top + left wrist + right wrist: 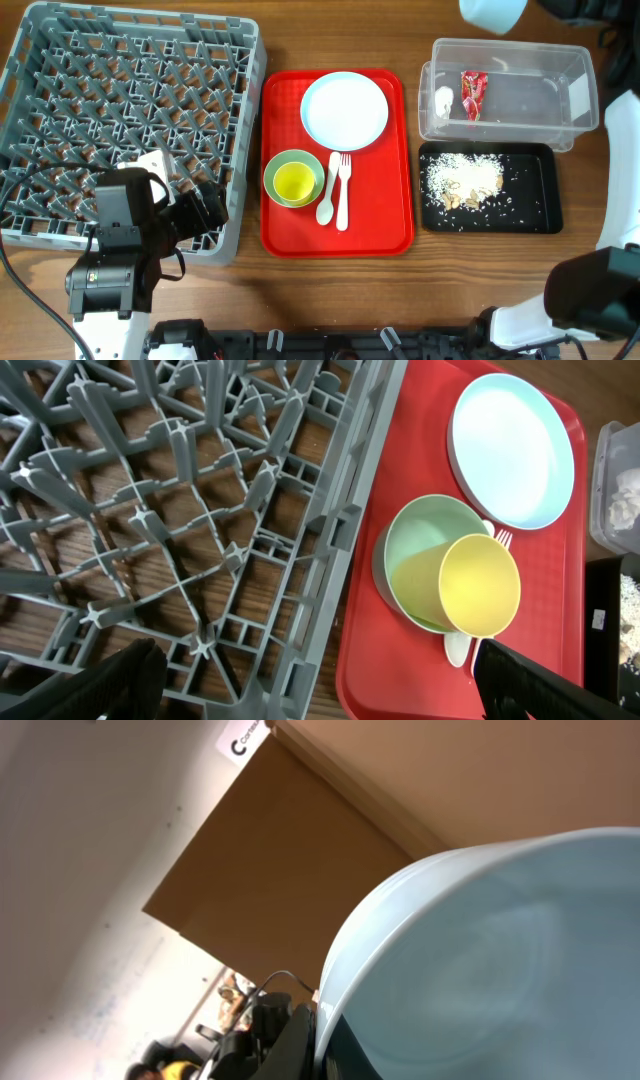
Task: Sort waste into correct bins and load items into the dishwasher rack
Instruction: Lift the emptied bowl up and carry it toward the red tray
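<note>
My right gripper [312, 1042] is shut on the rim of the light blue bowl [500, 950] and holds it high at the top edge of the overhead view [491, 12], tipped above the clear tub [575, 95]. The tub holds the red wrapper [473, 94] and the white scrap [444, 99]. Rice crumbs [463, 180] lie in the black tray [545, 205]. My left gripper [320, 690] is open and empty over the front right corner of the grey rack [120, 110]. The plate [344, 110], the green bowl [283, 167] with the yellow cup [294, 183] in it, the spoon [326, 200] and the fork [343, 190] are on the red tray.
The flat red tray [385, 225] lies between the rack and the two bins. The left wrist view shows the tray [400, 680] right beside the rack wall [345, 550]. Bare wooden table runs along the front edge.
</note>
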